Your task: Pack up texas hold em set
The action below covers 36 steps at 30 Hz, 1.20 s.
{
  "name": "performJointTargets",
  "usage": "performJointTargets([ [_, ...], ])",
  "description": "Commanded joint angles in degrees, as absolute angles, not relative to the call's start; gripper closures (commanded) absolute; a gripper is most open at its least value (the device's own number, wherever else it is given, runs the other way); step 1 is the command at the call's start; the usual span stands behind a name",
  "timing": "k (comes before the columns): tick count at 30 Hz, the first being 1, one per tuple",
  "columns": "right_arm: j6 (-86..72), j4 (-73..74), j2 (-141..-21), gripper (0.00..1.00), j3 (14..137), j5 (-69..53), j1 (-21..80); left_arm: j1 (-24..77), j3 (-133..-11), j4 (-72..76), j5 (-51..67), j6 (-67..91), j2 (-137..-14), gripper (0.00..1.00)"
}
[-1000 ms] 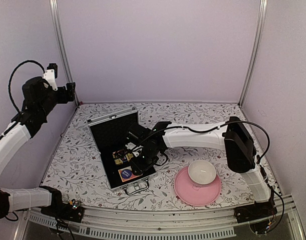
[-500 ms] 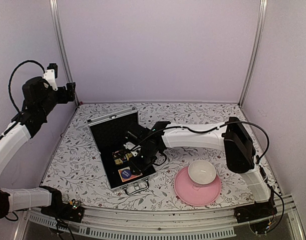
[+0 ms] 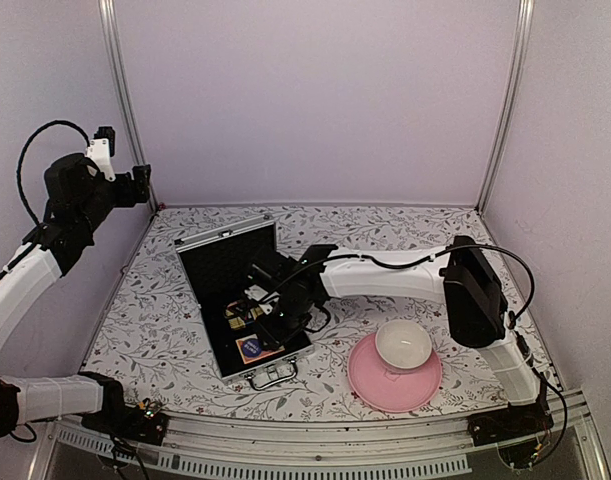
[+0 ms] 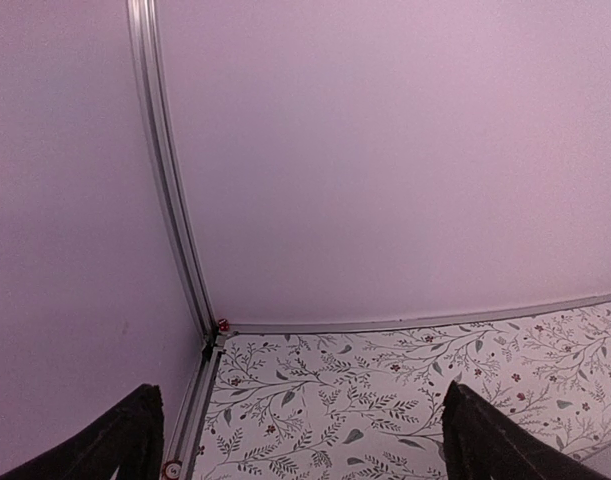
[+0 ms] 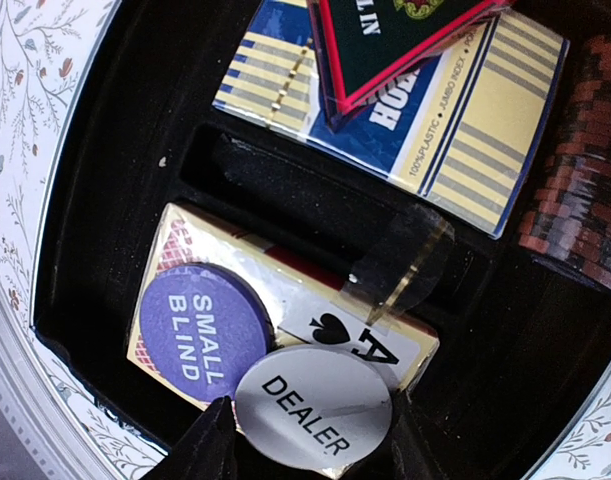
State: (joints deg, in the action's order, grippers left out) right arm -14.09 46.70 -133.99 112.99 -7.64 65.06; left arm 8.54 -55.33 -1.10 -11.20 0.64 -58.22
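Observation:
The silver briefcase (image 3: 217, 272) lies open at the table's middle left, black lining up. My right gripper (image 3: 272, 312) reaches into it. In the right wrist view the gripper (image 5: 310, 435) is half open around a white DEALER disc (image 5: 313, 400), whose edges touch both fingers, just over the red/pink card box (image 5: 405, 335) with an ace of spades. The blue round SMALL BLIND disc (image 5: 203, 333) lies on that box. The gold-and-dark card box (image 5: 475, 130) lies behind, with a green, red-edged box (image 5: 385, 40) on it. The dark red chip stack (image 5: 580, 170) is at right. My left gripper (image 4: 305, 450) is open and empty, high at the back left.
A pink plate (image 3: 370, 385) with a white bowl (image 3: 403, 345) in it stands right of the case, near the front. Purple walls and metal posts (image 3: 120, 100) close in the table. The case handle (image 3: 275, 373) points toward the front edge.
My right gripper has stayed almost still inside the case. The left arm has not moved.

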Motion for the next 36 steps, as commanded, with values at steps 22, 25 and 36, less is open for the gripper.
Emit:
performJointTargets([
  [22,-13.3,45.4,-133.2,0.24,114.2,-6.2,65.8,9.2,-54.8,0.3,-11.4,0.1,-58.2,0.03],
  [25,-13.4,44.8,-132.0,0.18,114.2,-5.5,65.8,9.3,-54.8,0.2,-11.4,0.1,-58.1,0.03],
  [36,-14.5,41.5,-124.2,0.08,112.8,-4.2,63.8,9.2,-54.7,0.4,-11.2,0.4,-57.5,0.03],
])
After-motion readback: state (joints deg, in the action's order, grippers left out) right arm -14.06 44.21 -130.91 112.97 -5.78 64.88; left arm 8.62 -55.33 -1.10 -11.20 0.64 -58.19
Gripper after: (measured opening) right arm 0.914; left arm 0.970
